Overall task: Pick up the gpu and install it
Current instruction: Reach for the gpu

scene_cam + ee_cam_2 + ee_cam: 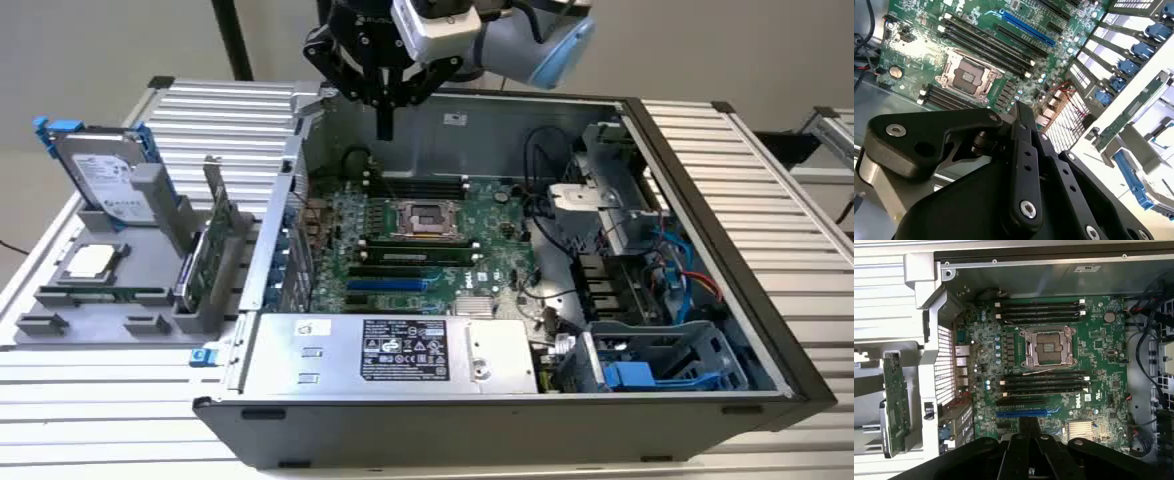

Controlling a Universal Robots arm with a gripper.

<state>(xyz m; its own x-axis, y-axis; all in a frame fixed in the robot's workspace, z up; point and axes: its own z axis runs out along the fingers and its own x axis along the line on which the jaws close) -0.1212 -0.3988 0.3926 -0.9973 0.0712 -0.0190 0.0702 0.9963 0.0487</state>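
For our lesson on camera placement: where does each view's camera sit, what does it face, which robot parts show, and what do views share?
Exterior view: off the arm, looking down into the open computer case; wrist and gripper show.
First wrist view: on the wrist, facing straight down at the main board; gripper in foreground.
Second wrist view: on the wrist, slanting across that board; gripper close up.
All share the processor socket and green card.

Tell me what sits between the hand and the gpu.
In the exterior view, the case's rear wall stands between the hand and the gpu.
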